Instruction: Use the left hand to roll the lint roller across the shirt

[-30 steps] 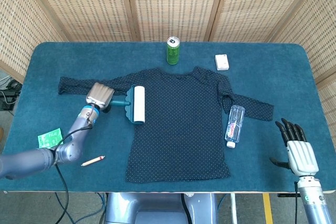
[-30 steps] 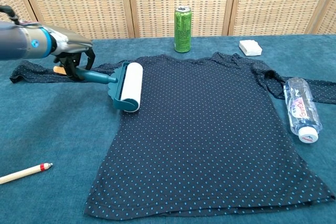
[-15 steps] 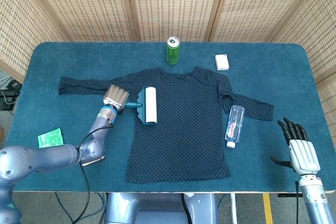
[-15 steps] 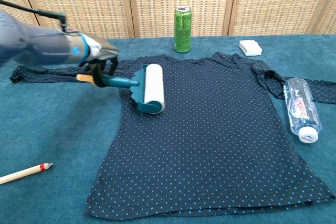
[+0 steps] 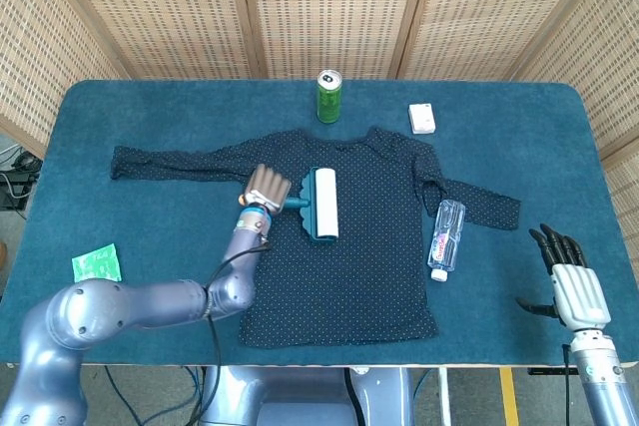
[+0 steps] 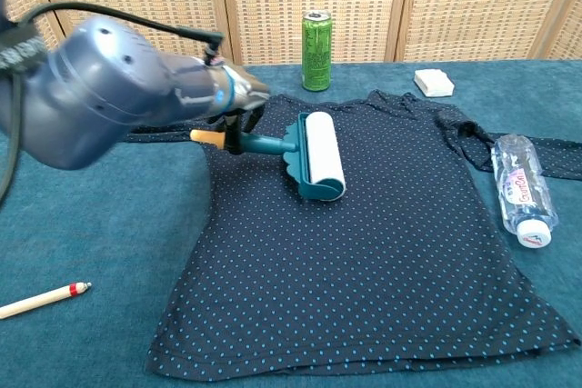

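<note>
A dark blue dotted shirt (image 5: 359, 246) (image 6: 382, 252) lies flat across the middle of the table. On its upper chest rests the lint roller (image 5: 324, 203) (image 6: 323, 154), white drum in a teal frame, its teal handle pointing left. My left hand (image 5: 265, 188) (image 6: 235, 106) grips that handle over the shirt's left shoulder. The left forearm fills the upper left of the chest view. Near the table's front right corner my right hand (image 5: 569, 276) hovers, fingers spread and holding nothing; only the head view shows it.
A green can (image 5: 328, 96) (image 6: 316, 38) stands behind the collar. A small white box (image 5: 422, 118) (image 6: 433, 82) lies at the back right. A water bottle (image 5: 445, 237) (image 6: 521, 188) lies by the right sleeve. A pencil (image 6: 44, 299) and green packet (image 5: 96, 263) sit front left.
My left hand has pushed the lint roller rightward, from the shirt's left edge onto the upper chest. The right hand has barely moved.
</note>
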Robot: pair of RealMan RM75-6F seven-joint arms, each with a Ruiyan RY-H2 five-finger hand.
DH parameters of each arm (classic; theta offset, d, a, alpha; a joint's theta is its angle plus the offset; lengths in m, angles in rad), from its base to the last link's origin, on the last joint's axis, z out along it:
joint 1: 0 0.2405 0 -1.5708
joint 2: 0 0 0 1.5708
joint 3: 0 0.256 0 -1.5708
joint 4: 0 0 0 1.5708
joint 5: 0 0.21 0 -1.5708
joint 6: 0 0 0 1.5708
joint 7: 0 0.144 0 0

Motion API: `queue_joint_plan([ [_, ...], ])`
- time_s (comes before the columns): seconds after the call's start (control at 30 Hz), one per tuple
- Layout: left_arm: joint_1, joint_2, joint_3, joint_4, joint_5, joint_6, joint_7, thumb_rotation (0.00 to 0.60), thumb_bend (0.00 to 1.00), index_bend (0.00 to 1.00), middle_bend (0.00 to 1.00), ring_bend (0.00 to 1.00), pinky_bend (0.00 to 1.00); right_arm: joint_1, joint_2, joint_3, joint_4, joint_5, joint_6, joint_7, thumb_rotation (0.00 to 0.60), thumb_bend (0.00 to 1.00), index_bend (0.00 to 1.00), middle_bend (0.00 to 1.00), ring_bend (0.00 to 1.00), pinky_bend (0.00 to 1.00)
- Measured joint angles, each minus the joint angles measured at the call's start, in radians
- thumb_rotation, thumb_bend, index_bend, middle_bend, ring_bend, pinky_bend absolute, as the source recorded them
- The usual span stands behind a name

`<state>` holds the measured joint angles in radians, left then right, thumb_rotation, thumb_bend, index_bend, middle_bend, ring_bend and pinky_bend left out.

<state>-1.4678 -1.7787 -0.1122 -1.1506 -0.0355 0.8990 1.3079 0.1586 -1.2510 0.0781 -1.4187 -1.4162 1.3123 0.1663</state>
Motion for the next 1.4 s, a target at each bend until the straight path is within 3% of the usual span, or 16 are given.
queue_joint_plan([
  [0.33,-0.014,-0.071,-0.045,0.059,-0.038,0.054,0.089,0.600,0.62,0.90,0.79,0.66,0.60,-0.001,0.003,-0.002,0.000,-0.006,0.003,0.008,0.600,0.02,0.00,0.00,0.00,0.00],
  [0.53,0.041,-0.024,-0.030,0.006,0.000,0.066,0.085,0.600,0.62,0.90,0.79,0.66,0.60,-0.004,0.004,-0.004,-0.009,-0.010,0.012,0.000,0.600,0.02,0.00,0.00,0.00,0.00],
  [1.17,0.252,0.182,0.085,-0.131,0.142,0.078,-0.037,0.600,0.62,0.90,0.79,0.66,0.60,-0.011,0.006,-0.022,-0.047,-0.053,0.047,-0.037,0.600,0.02,0.00,0.00,0.00,0.00],
  [1.4,0.264,0.198,0.079,-0.149,0.156,0.080,-0.048,0.600,0.62,0.90,0.79,0.66,0.60,-0.013,0.010,-0.021,-0.049,-0.052,0.050,-0.031,0.600,0.02,0.00,0.00,0.00,0.00],
])
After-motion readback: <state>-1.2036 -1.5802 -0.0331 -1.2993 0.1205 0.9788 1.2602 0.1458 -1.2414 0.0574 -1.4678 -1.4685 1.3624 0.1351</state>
